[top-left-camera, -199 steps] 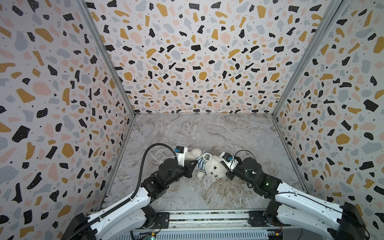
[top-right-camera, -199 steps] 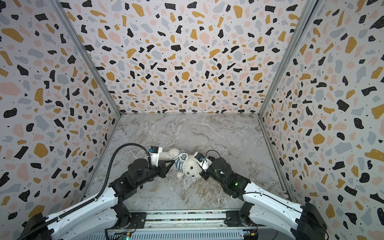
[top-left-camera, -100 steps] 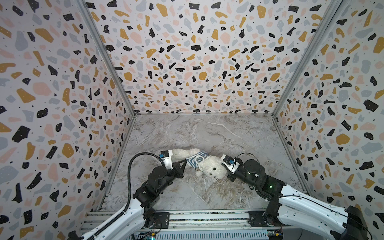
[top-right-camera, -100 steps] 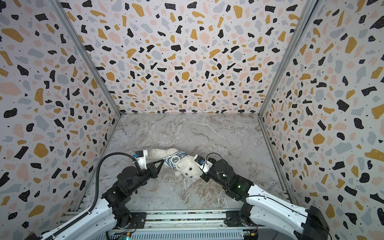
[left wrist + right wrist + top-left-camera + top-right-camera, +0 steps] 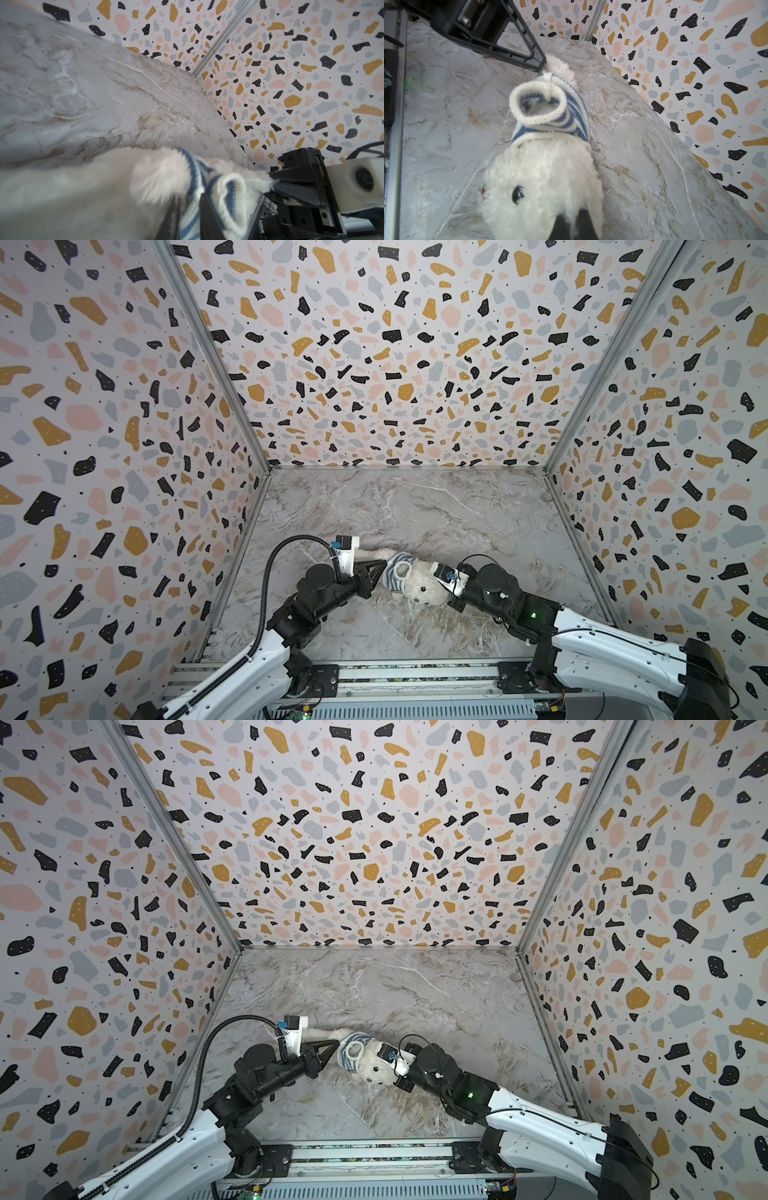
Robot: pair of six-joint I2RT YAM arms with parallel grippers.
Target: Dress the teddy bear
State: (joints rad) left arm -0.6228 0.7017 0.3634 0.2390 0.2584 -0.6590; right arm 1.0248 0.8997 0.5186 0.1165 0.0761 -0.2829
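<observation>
At the worktop's (image 5: 415, 510) 6 o'clock, the right gripper (image 5: 574, 222) is clamped tight on the head fur of the teddy bear (image 5: 419, 593). The left gripper (image 5: 189, 196) has its jaws astride the striped shirt (image 5: 397, 574); whether they pinch it, I cannot tell.

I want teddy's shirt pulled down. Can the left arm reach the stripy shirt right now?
Probably yes. The left gripper has a fingertip on each side of the striped shirt, only cloth between. The right gripper pinches the teddy bear by the head, clear of that side.

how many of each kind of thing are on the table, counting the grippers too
teddy bear: 1
striped shirt: 1
grippers: 2, left gripper and right gripper
total: 4
</observation>
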